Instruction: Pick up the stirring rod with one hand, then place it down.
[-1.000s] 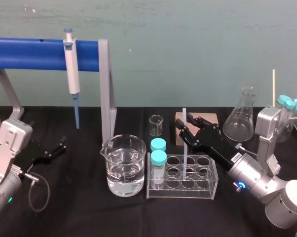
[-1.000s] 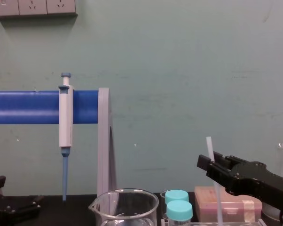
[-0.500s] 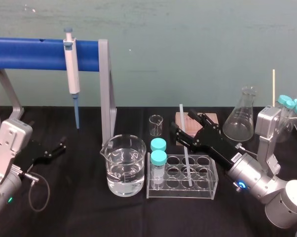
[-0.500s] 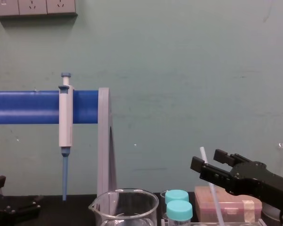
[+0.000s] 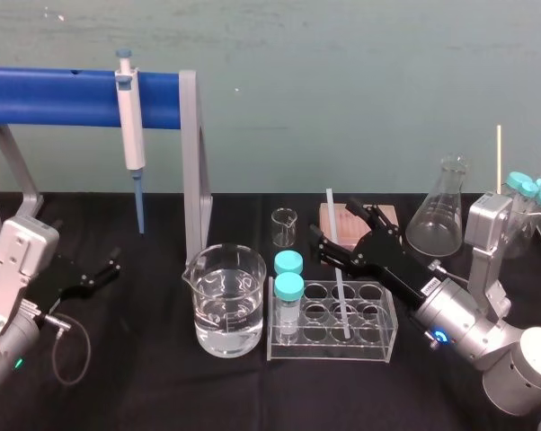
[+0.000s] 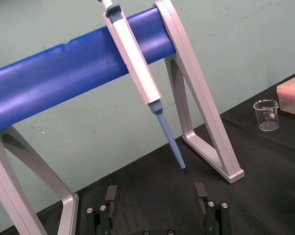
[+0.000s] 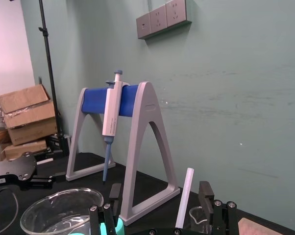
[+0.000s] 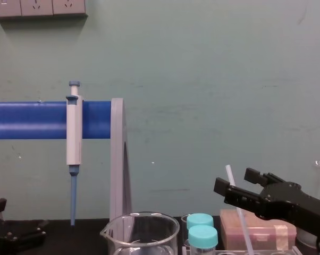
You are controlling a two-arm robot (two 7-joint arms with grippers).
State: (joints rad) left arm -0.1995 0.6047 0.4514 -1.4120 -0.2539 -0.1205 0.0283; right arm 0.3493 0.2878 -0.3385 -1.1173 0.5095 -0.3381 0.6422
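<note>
Since a second earlier the right gripper (image 5: 335, 226) had let go. Its fingers, then pinched on the upright stirring rod (image 5: 341, 289), stood parted, and the rod had tipped, top toward the left edge of the tabletop (image 5: 154, 386).

Head view: the rod's foot sat in a cell of the clear rack (image 5: 378, 346), mid-tabletop and nearer the front edge. Its long axis was close to vertical with a lean to the left. The upper part passed between the parted fingers; contact could not be told. The right arm reached in from the front right corner. The left gripper (image 5: 107, 267) lay parked near the left edge, well apart from the rod.

Left wrist view: the left gripper's fingers (image 6: 202, 193) were spread wide on nothing.

Right wrist view: the rod (image 7: 183, 198) rose just beside one finger (image 7: 205, 193), well apart from the other.

Chest view: the rod (image 8: 242, 223) slanted across the right gripper, tip above the fingers.

Judgement: the placing looked done. A retreat should run straight back toward the front right corner, as a sideways sweep would likely knock the leaning rod.
</note>
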